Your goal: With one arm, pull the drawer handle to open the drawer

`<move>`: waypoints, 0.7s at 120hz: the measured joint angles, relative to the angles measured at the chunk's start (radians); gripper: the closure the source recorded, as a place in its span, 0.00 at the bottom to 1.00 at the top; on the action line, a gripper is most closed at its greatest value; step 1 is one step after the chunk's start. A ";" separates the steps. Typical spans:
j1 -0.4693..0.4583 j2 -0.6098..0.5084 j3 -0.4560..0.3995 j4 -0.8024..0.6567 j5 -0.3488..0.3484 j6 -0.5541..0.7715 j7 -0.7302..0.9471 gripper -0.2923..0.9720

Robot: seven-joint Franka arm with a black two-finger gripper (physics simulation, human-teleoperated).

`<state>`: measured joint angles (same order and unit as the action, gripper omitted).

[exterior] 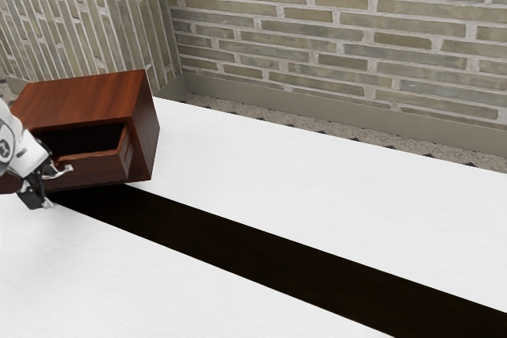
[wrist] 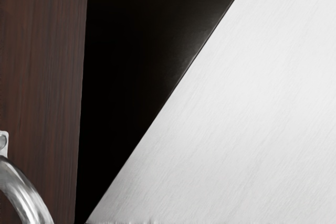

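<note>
— Location of the reddish-brown wooden cabinet (exterior: 87, 100)?

— At the exterior view's left, on the white tabletop (exterior: 317, 172), near the corner of the pale brick walls (exterior: 356, 21). Right next to a broad black stripe (exterior: 277, 259) running across the table.

— And its wooden drawer (exterior: 91, 168)?

— Drawn out some way toward the exterior view's lower left, with a dark hollow showing between cabinet top and drawer front.

— Curved silver metal handle (exterior: 62, 169)?

— Fixed on the drawer front, just beside the black two-finger gripper (exterior: 36, 194). In the wrist view, a shiny arc against dark wood grain, close under the hand.

— Grip open or closed?

— Cannot tell: small and partly cut off at the exterior view's left edge. Touching the handle or merely next to it, also unclear.

— Around the hand?

— White arm link (exterior: 12, 148) just above the gripper. In the wrist view, black stripe and white tabletop beyond the drawer front.
</note>
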<state>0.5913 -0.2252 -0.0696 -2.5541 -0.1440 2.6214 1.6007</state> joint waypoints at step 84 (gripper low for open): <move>-0.001 -0.181 -0.005 -0.163 -0.052 -0.039 -0.013 0.23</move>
<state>0.5906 -0.4063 -0.0745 -2.7172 -0.1961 2.5824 1.5874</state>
